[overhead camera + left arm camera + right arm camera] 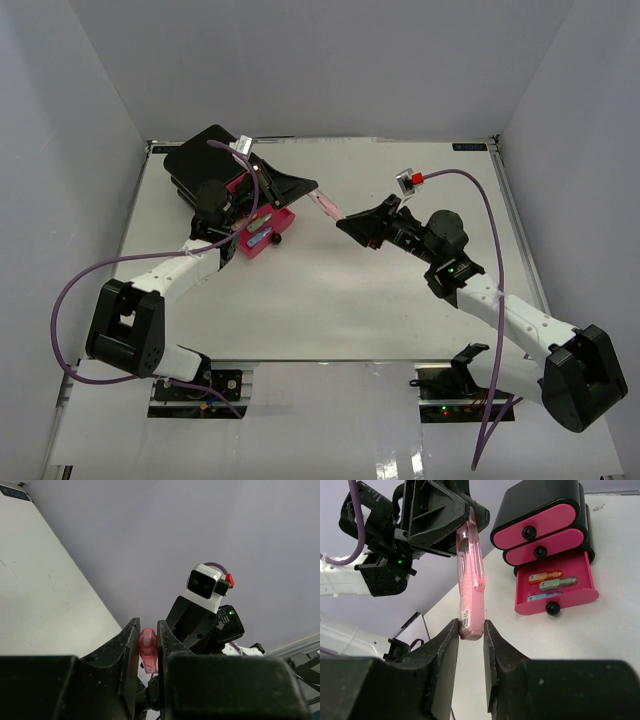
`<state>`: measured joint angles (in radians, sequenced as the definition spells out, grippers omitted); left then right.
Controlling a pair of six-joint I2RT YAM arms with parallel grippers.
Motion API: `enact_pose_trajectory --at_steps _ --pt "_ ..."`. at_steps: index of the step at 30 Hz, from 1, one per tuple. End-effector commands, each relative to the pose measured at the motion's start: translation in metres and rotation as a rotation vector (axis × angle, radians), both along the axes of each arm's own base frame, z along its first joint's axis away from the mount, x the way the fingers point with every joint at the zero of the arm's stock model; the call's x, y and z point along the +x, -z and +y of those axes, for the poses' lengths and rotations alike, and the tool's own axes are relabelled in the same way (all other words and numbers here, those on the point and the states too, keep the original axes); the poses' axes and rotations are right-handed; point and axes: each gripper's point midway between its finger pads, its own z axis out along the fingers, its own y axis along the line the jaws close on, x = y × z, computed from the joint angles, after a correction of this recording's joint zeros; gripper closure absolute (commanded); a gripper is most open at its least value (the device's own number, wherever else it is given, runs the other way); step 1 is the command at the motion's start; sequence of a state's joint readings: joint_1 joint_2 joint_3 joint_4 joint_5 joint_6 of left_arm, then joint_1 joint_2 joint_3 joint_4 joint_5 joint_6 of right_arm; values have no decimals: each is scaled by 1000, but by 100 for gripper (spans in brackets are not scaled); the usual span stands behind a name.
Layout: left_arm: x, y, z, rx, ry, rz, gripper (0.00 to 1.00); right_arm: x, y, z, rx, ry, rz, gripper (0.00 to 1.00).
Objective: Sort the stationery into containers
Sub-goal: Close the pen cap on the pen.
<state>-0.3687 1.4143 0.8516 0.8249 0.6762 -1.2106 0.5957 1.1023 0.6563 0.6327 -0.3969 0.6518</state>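
- The pink pen (470, 570) hangs in mid-air above the bench (350, 300), just left of centre in the overhead view, with one end in each arm's reach.
- The left end effector (147, 625) is clamped on the pen's upper end.
- The right end effector (471, 625) has its fingers (447, 655) lying close against both sides of the pen's lower, labelled end. They are pressing it.
- In the upper right of the right wrist view stands the black drawer box (540, 500).
- Its top drawer (555, 520) and middle drawer (560, 542) are pushed in, and its bottom drawer (560, 600) is pulled out.
- Inside the bottom drawer lie an orange piece (545, 576), a green piece (557, 583) and a blue piece (540, 597), side by side.
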Motion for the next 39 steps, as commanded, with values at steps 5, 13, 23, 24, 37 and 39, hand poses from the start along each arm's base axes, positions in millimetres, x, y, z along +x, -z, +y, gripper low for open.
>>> enact_pose_trajectory --at_steps 5,13,23,24,37,39 --pt "-13 -12 2 -9 31 -70 93 -1 -30 4 63 -27 -85 77" --pt "-16 -10 1 -26 49 -54 92 -6 -21 7 84 -66 -95 82" --pt "-22 -5 -4 -15 73 -60 92 -6 -30 9 125 -81 -123 87" --pt "-23 -5 -5 -14 77 -61 92 -5 -32 9 131 -80 -127 88" --pt "-39 7 -16 11 122 -81 92 -3 -44 13 171 -94 -147 92" --pt "-41 7 -19 9 132 -86 92 -4 -45 14 180 -103 -142 92"
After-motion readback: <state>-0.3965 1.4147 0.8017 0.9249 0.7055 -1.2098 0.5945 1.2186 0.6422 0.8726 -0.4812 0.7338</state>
